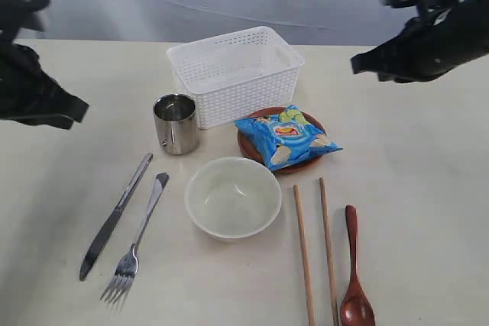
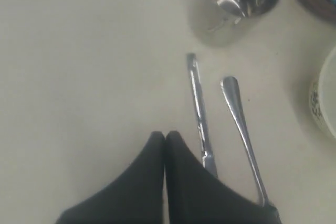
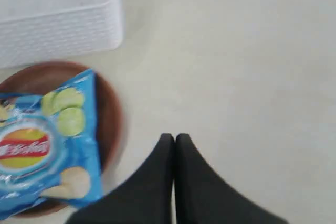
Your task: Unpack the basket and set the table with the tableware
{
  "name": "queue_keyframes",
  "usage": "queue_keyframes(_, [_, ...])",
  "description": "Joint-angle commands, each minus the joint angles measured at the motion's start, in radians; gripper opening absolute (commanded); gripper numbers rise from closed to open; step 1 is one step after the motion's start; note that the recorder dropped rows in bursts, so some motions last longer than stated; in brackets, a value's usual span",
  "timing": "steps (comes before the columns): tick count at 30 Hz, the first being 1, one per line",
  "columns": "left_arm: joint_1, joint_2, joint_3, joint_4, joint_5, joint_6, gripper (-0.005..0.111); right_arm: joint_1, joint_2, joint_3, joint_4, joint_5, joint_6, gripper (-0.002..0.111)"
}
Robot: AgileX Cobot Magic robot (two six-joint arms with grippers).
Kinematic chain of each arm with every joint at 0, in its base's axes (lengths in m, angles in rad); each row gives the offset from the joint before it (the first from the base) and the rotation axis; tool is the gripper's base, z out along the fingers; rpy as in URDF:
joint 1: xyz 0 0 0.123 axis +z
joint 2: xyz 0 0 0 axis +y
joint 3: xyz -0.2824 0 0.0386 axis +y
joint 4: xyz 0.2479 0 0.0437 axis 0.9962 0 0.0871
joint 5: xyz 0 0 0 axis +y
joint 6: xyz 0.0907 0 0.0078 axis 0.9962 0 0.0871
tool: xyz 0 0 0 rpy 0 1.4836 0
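Left claw (image 2: 165, 135) and right claw (image 3: 174, 137) hang pressed together, empty, either side of the white basket (image 1: 244, 101), which looks emptied. In front of it the chips bag (image 1: 288, 137) covers the brown plate (image 1: 246, 146). I'd lift the bag by one corner, gently, so the plate doesn't slide.

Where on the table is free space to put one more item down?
Bare table lies right of the spoon and chips bag, and left of the knife and cup. The middle is crowded: cup, bowl, plate and basket stand close together.
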Motion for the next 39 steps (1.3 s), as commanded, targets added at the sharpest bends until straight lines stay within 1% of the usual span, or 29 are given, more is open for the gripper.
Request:
queue_keyframes(1, [-0.107,0.082,0.003,0.038,-0.017,-0.025,0.000,-0.092,-0.049,0.005,0.017,-0.052,-0.017,0.000])
queue_keyframes(4, [-0.147,0.106,-0.007,0.109,-0.033,-0.134,0.000,-0.112,-0.073,0.005,0.017,-0.033,-0.017,0.000])
queue_keyframes(10, [-0.159,0.107,-0.023,0.147,0.033,-0.235,0.000,-0.098,-0.075,0.005,0.017,-0.018,-0.017,0.000])
queue_keyframes(11, [-0.169,0.107,-0.023,0.157,0.038,-0.238,0.000,-0.098,-0.075,0.005,0.017,-0.018,-0.017,0.000])
queue_keyframes(13, [-0.212,0.114,-0.023,0.197,0.048,-0.260,0.000,-0.098,-0.075,0.005,0.017,-0.018,-0.017,0.000])
queue_keyframes(15, [-0.267,0.124,-0.023,0.278,0.048,-0.321,0.000,-0.098,-0.075,0.005,0.017,-0.015,-0.017,0.000])
queue_keyframes(17, [-0.314,0.129,-0.023,0.389,0.054,-0.414,0.000,-0.098,-0.075,0.005,0.017,-0.015,-0.017,0.000])
queue_keyframes(18, [-0.334,0.130,-0.023,0.464,0.061,-0.488,0.000,-0.098,-0.075,0.005,0.017,-0.015,-0.017,0.000])
queue_keyframes(19, [-0.345,0.130,-0.023,0.538,0.068,-0.576,0.000,-0.098,-0.075,0.005,0.017,-0.015,-0.017,0.000])
queue_keyframes(21, [-0.350,0.130,-0.023,0.634,0.082,-0.697,0.000,-0.098,-0.075,0.005,0.017,-0.014,-0.017,0.000])
queue_keyframes(25, [-0.350,0.130,-0.023,0.617,0.082,-0.708,0.000,-0.098,-0.075,0.005,0.031,-0.012,-0.017,0.000])
queue_keyframes(28, [-0.350,0.130,-0.023,0.563,0.075,-0.681,0.000,-0.098,-0.075,0.005,0.039,-0.012,-0.017,0.000])
queue_keyframes(34, [-0.350,0.130,-0.021,0.526,0.079,-0.669,0.000,-0.098,-0.075,0.005,0.041,0.000,-0.017,0.000])
queue_keyframes(37, [-0.350,0.130,-0.006,0.515,0.050,-0.669,0.001,-0.098,-0.075,0.005,0.056,0.000,-0.025,0.000])
queue_keyframes(39, [-0.350,0.130,0.012,0.485,-0.001,-0.669,0.006,-0.098,-0.075,0.005,0.059,0.000,-0.025,0.000])
